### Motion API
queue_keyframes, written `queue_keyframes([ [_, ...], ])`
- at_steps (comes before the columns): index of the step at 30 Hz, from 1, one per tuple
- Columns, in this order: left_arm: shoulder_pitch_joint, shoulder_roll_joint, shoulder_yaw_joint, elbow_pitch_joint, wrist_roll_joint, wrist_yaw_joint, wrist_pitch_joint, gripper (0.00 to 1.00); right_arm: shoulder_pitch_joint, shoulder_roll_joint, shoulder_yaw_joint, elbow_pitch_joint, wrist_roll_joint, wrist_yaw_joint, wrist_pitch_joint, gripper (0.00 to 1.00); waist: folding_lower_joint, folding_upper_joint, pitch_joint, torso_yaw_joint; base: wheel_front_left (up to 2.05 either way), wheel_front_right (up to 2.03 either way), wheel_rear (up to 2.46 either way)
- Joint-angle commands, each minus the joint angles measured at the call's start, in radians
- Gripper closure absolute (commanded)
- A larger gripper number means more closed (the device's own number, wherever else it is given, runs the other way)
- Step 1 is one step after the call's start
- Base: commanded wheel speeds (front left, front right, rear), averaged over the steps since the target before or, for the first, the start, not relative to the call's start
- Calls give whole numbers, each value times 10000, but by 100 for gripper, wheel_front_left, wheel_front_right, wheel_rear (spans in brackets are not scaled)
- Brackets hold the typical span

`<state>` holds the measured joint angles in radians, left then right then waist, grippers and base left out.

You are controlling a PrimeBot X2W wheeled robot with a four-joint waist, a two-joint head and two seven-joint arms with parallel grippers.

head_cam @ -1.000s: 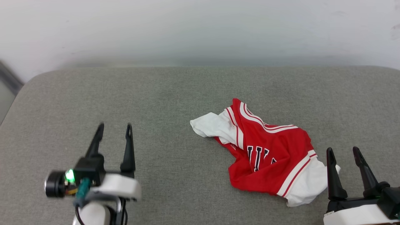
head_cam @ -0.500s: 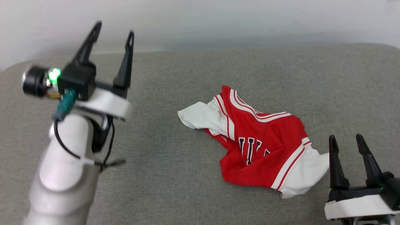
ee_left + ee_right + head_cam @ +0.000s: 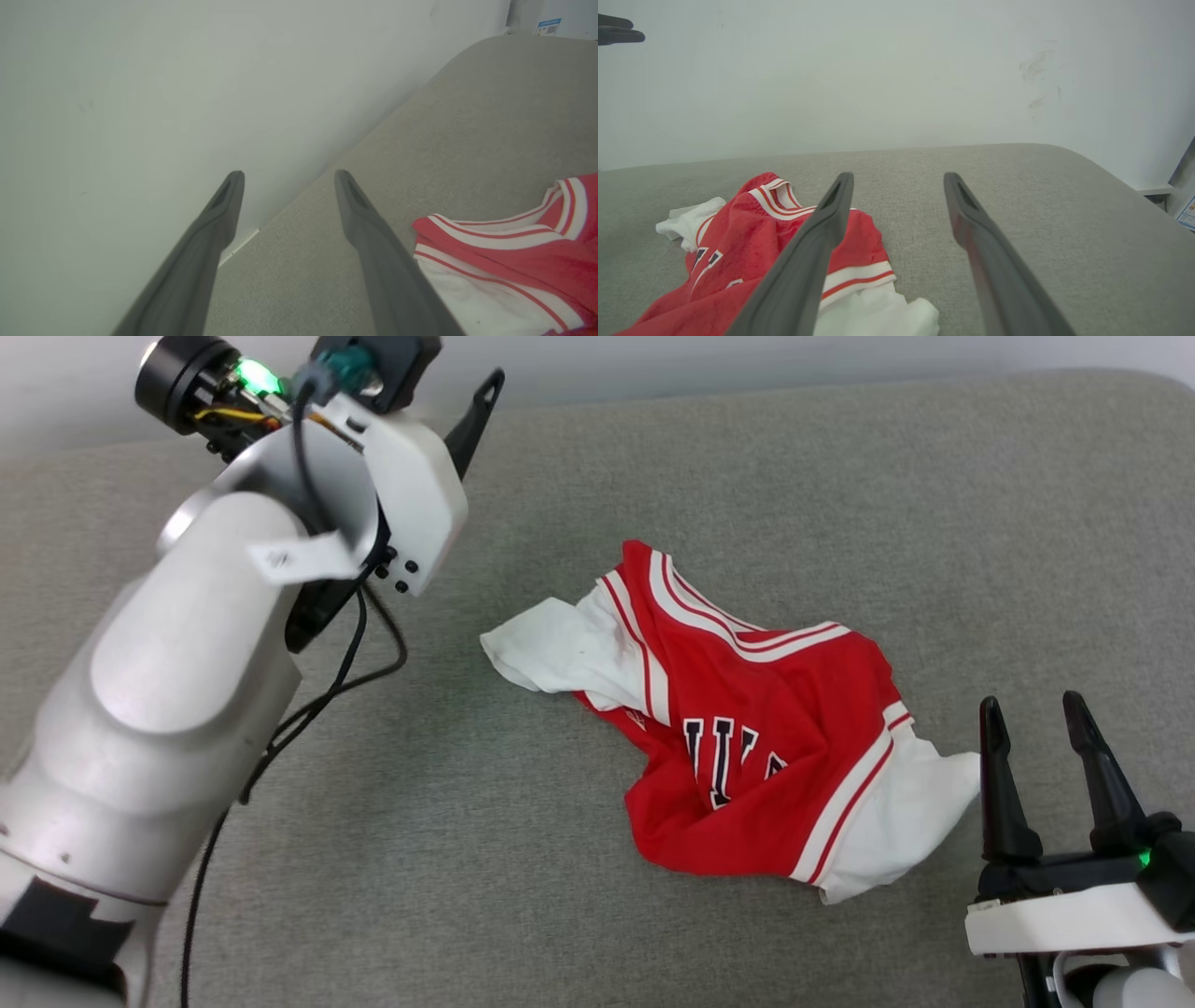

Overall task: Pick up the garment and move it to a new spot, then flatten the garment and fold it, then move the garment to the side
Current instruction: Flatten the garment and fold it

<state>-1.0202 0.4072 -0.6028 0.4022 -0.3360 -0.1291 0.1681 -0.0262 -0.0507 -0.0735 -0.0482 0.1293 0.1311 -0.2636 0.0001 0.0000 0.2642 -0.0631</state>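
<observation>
Since one second ago, my left arm has risen from the lower left of the head view and now reaches toward the far left of the work surface. The head camera has tipped as well, so the cloth's shift in that view is the camera's doing, not the cloth's.

Left gripper (image 3: 288, 174): fingers spread wide, nothing between them. In the left wrist view they point at the line where the pale grey-white wall (image 3: 117, 93) meets the grey woven upholstered surface (image 3: 840, 476). In the head view, one dark fingertip (image 3: 481, 401) shows past the white wrist housing.

Right gripper (image 3: 1030, 702): low at the lower right of the head view, fingers wide apart and empty, pointing away from me.

Garment (image 3: 747, 709): a red jersey of thin fabric with white sleeves, red-and-white striped trim and black white-outlined letters. It lies crumpled on the grey surface, right of centre. One white sleeve trails left, and the other bunches at the right end, just beside my right gripper's left finger. Whether they touch, I cannot tell. In the right wrist view that finger crosses in front of the cloth.

The left gripper is well apart from the garment.
</observation>
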Motion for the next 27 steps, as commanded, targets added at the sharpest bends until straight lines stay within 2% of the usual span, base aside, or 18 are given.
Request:
queue_keyframes([
  [1, -427, 251, -693, 23, -700, 11, 893, 0, -213, 12, 38, -39, -4, -7, -17, 0, -1, 0, 200, -163, 0, 0, 0],
  [7, -1619, 1204, -3070, -388, -3330, 10, 4001, 0, -466, 12, 138, -103, 96, -7, -17, 0, -1, 0, 686, -455, 0, 0, 0],
  [11, -2203, 1655, -4444, -808, -4683, 9, 5477, 0, -645, 13, 172, -109, 166, -5, -17, 0, -1, 0, 1046, -663, 0, 0, 0],
  [19, -2703, 2094, -6355, -698, -6006, 8, 6668, 0, -1029, 12, 355, -120, 410, -5, -16, 0, -1, 0, 1664, -1129, 0, 0, 0],
  [26, -2153, 2337, -6804, -316, -6275, 8, 7370, 0, -1187, 12, 346, -112, 507, -7, -16, 0, -1, 0, 2007, -1360, 0, 0, 0],
  [27, -2054, 2372, -6839, -315, -6331, 8, 7489, 27, -1189, 12, 327, -105, 518, -7, -16, 0, -1, 0, 2026, -1365, 0, 0, 0],
])
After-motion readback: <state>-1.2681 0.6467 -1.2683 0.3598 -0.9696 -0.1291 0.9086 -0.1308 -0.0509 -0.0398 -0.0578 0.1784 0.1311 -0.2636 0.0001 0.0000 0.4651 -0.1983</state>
